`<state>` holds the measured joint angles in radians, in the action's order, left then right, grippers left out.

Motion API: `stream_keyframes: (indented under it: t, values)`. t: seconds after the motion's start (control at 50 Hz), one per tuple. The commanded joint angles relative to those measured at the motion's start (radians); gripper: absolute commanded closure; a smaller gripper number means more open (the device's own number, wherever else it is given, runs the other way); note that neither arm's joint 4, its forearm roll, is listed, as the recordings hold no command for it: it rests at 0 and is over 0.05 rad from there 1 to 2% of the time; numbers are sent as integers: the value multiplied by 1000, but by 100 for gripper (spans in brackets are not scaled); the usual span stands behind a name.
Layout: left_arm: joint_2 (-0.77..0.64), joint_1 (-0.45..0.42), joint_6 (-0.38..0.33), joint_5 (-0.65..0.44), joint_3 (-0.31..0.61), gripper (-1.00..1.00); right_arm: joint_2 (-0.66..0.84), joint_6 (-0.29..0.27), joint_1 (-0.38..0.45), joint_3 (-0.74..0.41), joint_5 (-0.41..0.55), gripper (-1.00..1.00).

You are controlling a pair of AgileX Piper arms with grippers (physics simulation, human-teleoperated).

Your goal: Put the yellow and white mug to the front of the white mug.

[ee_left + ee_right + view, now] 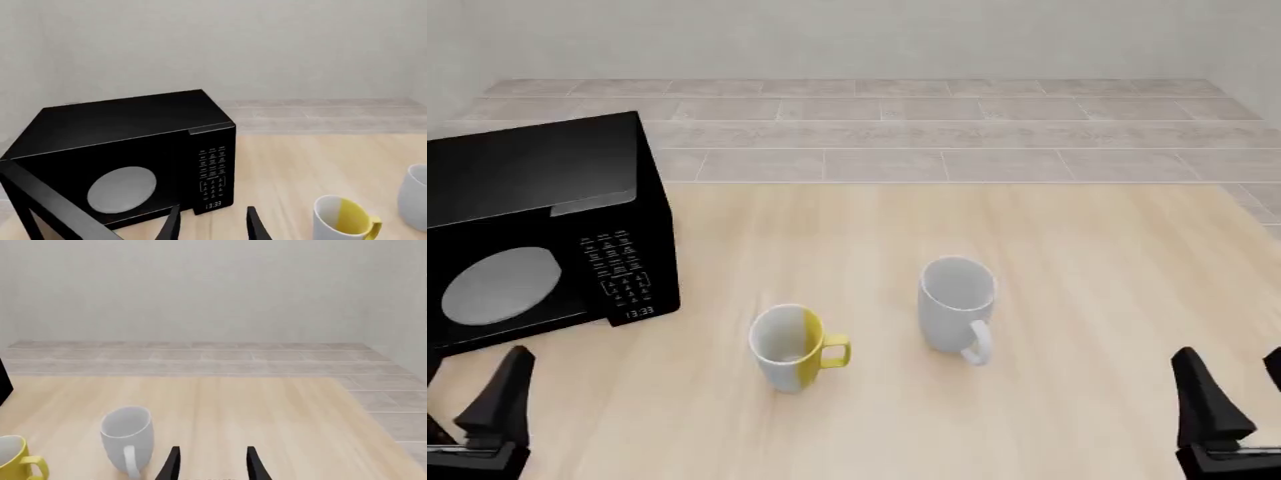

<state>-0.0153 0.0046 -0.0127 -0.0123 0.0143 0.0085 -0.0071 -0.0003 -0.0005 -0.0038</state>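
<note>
Biggest risk from here: the yellow and white mug sits just beside the white mug, with its yellow handle sticking out toward it. If you come in from the right or swing wide on the lift, you'll probably clip the white one and shove your reference point around. The other trap is the microwave on the left side of the table. It's close to where your left arm has to travel, so a lazy arc could bump it.

Where things are: both mugs stand upright near the middle of the table, the yellow and white one to the left of the white one and a bit nearer your side. Neither gripper is touching anything. Your left gripper hangs at the near left corner, well apart from the mug, which lies forward and to its right. Your right gripper is at the near right corner, with the white mug between it and the target. Both sets of fingers are spread wide, holding nothing.

I'd go with the left arm and grab the rim opposite the handle.
</note>
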Motion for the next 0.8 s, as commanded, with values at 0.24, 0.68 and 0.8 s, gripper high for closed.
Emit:
stream_keyframes:
  t: [0.24,0.68,0.8]
  values:
    - [8,-5,13,14,-10,-100,137,-47,25,-15,-73,-100]
    - [8,-5,13,14,-10,-100,366,-240,263,-298,73,-100]
    - [8,-5,13,14,-10,-100,423,-305,322,-378,118,-100]
